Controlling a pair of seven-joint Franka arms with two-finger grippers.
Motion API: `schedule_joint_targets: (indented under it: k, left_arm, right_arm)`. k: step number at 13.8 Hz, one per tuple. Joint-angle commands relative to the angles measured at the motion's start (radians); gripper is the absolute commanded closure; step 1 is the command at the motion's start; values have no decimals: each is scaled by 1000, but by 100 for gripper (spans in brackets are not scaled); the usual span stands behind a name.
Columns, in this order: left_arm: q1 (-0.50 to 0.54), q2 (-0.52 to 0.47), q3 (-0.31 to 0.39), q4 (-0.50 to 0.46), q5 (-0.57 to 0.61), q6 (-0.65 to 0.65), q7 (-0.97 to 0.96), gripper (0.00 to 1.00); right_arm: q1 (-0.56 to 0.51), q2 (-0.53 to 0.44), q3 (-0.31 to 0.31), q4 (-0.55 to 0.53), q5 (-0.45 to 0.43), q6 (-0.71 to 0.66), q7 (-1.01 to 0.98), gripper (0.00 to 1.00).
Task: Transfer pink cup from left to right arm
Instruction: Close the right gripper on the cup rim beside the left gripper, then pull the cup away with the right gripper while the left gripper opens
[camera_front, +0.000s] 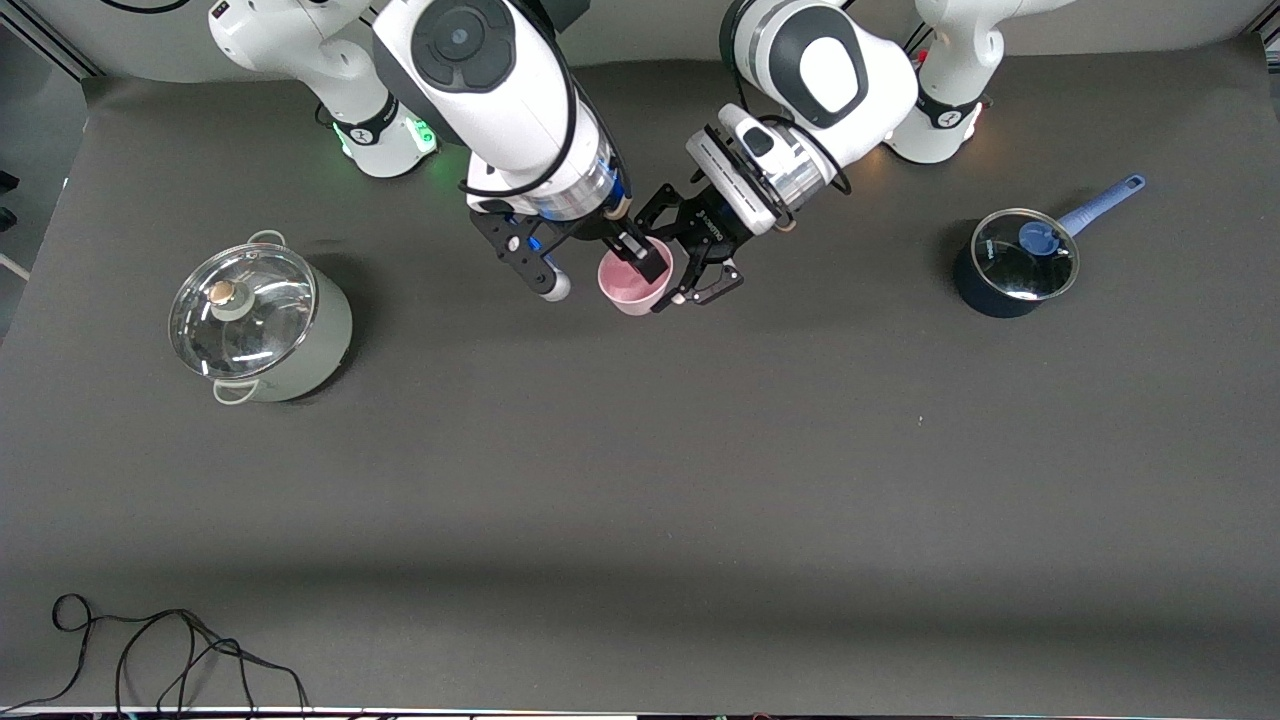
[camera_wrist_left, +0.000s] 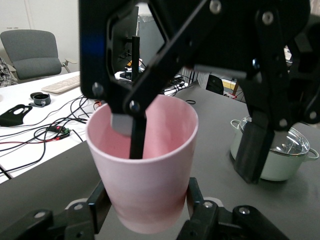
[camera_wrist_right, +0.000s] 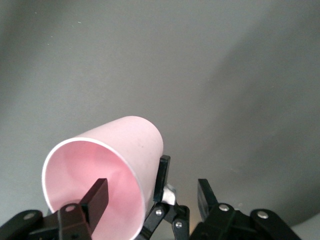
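The pink cup (camera_front: 634, 288) is held above the table, between the two arms' bases. My left gripper (camera_front: 680, 275) is shut on the pink cup (camera_wrist_left: 145, 165), one finger on each side of its lower body (camera_wrist_left: 146, 205). My right gripper (camera_front: 602, 272) is open at the cup's mouth. One of its fingers (camera_wrist_left: 135, 145) reaches inside the cup and the other (camera_wrist_left: 252, 150) stands outside, apart from the wall. In the right wrist view the pink cup (camera_wrist_right: 125, 150) opens toward the camera and my right gripper (camera_wrist_right: 150, 186) straddles its rim.
A pale-green pot with a glass lid (camera_front: 260, 325) stands toward the right arm's end of the table. A dark blue saucepan with a glass lid and blue handle (camera_front: 1015, 262) stands toward the left arm's end. A black cable (camera_front: 150, 650) lies near the front edge.
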Motion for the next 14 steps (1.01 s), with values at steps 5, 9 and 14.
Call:
schedule_joint_targets:
  k: [5,9,14]
  left_arm:
    - [-13,0,7,14,-21,16,6,69]
    - [-14,2,7,14,-21,16,6,69]
    - [-13,2,7,14,-20,14,6,14]
  right_arm:
    - [1,6,-10,29,-5,-18,4,100]
    - [-34,-5,-13,30,-2,-26,-31,100]
    - [-123,-74,-16,41,-5,-165,-256,100]
